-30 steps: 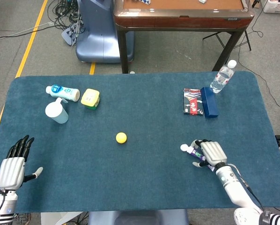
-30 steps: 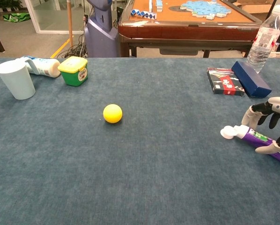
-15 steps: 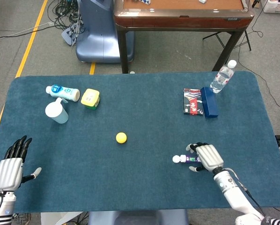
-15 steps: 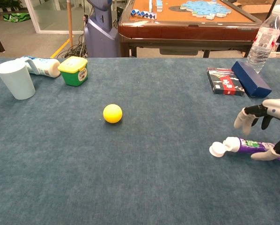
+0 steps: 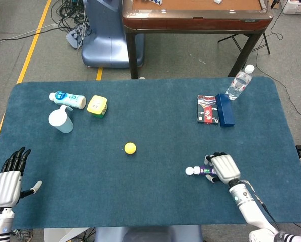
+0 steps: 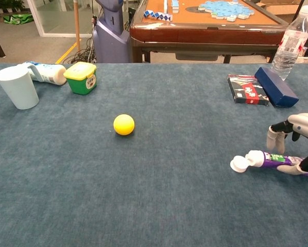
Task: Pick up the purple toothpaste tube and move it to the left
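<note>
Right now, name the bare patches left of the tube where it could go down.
Widest bare cloth: between the purple toothpaste tube and the yellow ball, along the near edge. Also open: from the ball to the left hand. Crowded: far left, around the cup, bottle and green tub.

My station in a robotics lab: a blue felt surface (image 5: pixel 155 201) on grey carpet, yellow floor tape (image 5: pixel 33 43), tangled cables (image 5: pixel 70 9), a robot base (image 5: pixel 102 35) and a wooden table (image 5: pixel 196 17) behind.
</note>
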Motion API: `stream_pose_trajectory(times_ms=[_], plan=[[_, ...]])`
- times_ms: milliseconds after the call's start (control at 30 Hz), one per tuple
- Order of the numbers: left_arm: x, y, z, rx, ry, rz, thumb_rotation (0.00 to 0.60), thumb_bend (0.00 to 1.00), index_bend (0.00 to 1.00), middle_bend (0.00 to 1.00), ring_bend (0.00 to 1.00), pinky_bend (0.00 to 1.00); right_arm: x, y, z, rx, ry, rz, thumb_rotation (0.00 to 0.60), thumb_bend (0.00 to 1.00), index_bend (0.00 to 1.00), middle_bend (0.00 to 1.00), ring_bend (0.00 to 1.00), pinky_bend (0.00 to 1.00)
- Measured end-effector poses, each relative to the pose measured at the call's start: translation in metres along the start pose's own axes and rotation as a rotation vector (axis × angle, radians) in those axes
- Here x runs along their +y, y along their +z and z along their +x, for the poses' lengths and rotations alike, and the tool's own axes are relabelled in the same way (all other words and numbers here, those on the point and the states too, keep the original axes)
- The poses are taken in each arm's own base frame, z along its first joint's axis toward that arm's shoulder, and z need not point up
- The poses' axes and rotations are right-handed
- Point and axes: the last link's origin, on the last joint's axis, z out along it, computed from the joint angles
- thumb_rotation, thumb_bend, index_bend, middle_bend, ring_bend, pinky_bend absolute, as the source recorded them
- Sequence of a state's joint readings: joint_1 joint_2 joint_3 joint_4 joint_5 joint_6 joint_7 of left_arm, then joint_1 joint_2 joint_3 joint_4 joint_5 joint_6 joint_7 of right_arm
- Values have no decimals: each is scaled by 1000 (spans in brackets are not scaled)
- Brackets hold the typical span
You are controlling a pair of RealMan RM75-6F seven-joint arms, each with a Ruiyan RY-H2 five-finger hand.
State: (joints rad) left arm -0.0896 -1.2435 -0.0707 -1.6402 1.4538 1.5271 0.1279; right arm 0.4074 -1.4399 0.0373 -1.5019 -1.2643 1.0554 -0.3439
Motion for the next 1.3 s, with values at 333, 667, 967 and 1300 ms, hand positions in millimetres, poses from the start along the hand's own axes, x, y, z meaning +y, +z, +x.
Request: stream_pose_trajectory(times_ms=[333,667,967,1300], plan=[[-2,-1,0,2,-2,4,600,159,0,0,0,84,-2,4,-5,-19,-20,6,600,355,501,517,321,315],[-4,0,0,2,3,5,600,159,0,0,0,84,-6,10,-2,-31,-38,34,600,544,606,590,394,314],[4,18,6,-24,39,-91,600,159,0,0,0,84,-16,16,26,-29,-31,117,600,682,732,680,498,318],[28,54,18,-66,86,-266,600,159,0,47,112,125,-40,26,95,-71,66,252,600,684,769,714,537,345]])
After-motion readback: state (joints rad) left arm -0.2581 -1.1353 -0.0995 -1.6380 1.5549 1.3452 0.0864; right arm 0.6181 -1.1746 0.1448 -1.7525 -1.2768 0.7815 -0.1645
